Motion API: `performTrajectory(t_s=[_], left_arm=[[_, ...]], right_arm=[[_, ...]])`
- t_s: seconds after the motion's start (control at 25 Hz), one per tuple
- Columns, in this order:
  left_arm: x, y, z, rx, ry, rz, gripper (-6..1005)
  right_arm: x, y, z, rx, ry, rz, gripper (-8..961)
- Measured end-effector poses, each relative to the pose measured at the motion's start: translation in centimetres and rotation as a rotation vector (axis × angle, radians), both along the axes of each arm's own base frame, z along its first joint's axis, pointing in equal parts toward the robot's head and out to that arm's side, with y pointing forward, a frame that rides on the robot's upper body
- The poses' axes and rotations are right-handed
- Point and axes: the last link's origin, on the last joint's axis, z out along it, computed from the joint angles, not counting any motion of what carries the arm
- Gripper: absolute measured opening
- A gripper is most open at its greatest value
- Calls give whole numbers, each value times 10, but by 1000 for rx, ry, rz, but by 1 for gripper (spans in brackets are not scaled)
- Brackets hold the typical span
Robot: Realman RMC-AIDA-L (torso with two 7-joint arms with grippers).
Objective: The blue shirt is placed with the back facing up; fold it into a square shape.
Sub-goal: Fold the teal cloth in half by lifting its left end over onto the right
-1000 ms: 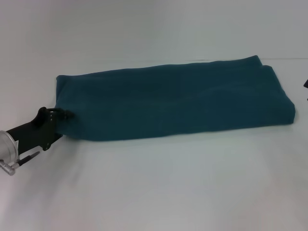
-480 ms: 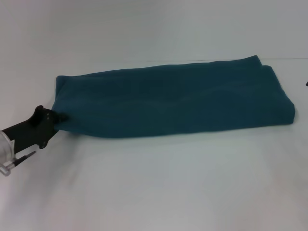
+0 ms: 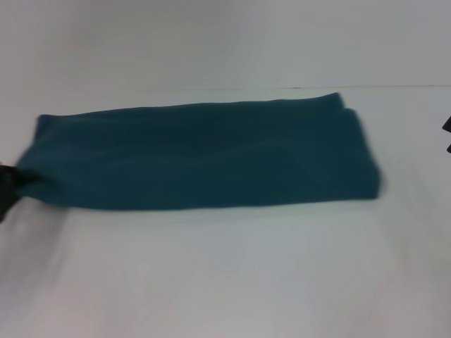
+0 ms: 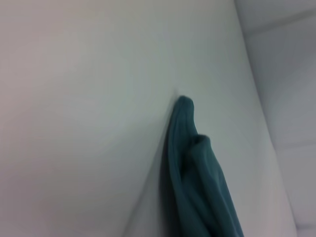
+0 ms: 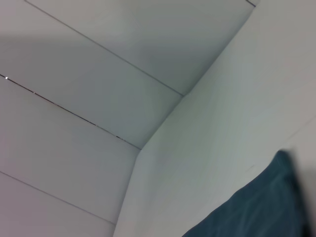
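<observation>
**Shirt Pulled From One End**

The soft dark teal-blue shirt lies as a long folded strip on the white table. The left gripper sits at its left end, likely tugging it, and it is pinching the cloth. The right gripper waits at the far right edge, well apart; it is open and empty.

Left gripper: low at far left edge of head view, only dark tip showing, pressed against left end of blue shirt, just above tabletop near its left edge. Gripper closed on the shirt. Left arm otherwise out of frame.

Right gripper: small dark sliver at right edge of head view, well apart from shirt.
</observation>
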Motion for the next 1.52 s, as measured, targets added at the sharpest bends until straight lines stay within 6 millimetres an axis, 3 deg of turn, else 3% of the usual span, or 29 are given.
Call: performTrajectory(t_s=[0.2,0.32,0.56,0.6,1.2,1.52], left_arm=[[-23,-12,29,60,44,63,34],[-31,-14,36,63,76,90,38],[-21,-8,41,62,77,29,45],[-8,-2,41,55,50,-35,47],[80,37,41,32,-49,-434,65],[137,54,12,-14,-90,-633,75]], right_arm=[[0,0,-1,-1,6,-7,808],[0,2,-2,0,6,-9,807],[-4,6,-5,-7,1,0,807],[-4,6,-5,-9,1,2,806],[-5,6,-10,-16,5,2,805],[-5,6,-10,-15,4,3,804]])
